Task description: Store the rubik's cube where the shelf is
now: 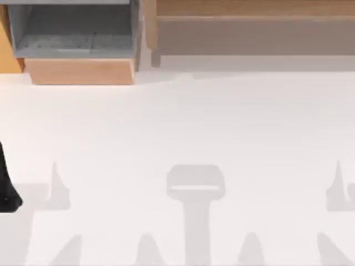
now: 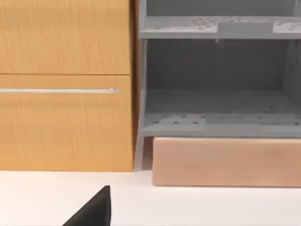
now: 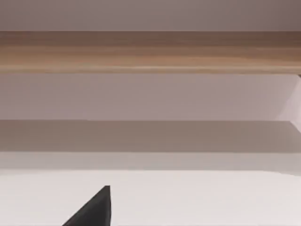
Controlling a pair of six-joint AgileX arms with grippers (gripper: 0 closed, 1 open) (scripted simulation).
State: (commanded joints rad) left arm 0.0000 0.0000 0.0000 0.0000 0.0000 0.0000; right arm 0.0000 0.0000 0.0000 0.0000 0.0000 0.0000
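Left hand (image 1: 8, 191) waits low at the tabletop's (image 1: 183, 122) left edge; grip unreadable. Shelf (image 1: 249, 11) spans the back right, recess open for storing.

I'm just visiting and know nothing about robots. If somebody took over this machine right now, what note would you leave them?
Left hand: low over the table, by its left edge, facing the wooden compartment with grey interior.
Right hand: low over the table, facing the shelf.
Shelf: along the back of the table, on the right.
Rubik's cube: I cannot tell where it lies, so I cannot confirm that it is stored.
Left to do: find the cube, check the shelf, and put the cube there if needed.
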